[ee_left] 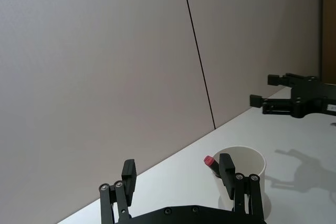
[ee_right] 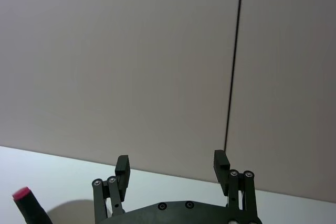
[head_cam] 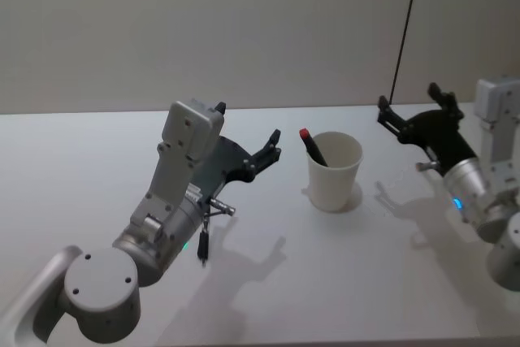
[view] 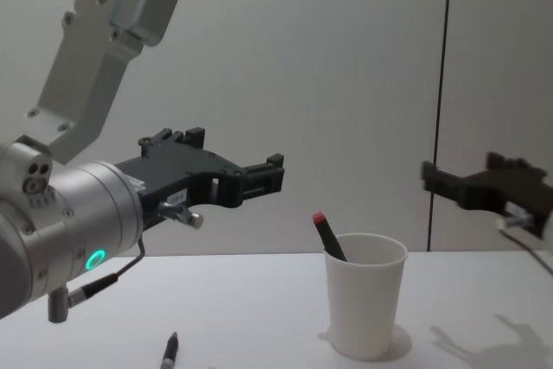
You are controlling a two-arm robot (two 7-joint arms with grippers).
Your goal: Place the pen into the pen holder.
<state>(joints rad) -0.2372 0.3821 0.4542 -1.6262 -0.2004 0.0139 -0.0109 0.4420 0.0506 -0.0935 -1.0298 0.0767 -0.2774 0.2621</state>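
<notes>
Pen [head_cam: 313, 149] stands in the pen holder [head_cam: 334, 178] on the white table [head_cam: 81, 168], red cap up, leaning toward the left gripper [head_cam: 268, 152] (fingers spread, empty). The right gripper [head_cam: 409, 97], also spread, hovers well apart opposite.

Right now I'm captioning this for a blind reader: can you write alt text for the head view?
The red-capped pen stands slanted in the white paper-cup pen holder on the white table. The left gripper, open and empty, is off to its left, the right gripper, open and empty, off to its right.
</notes>
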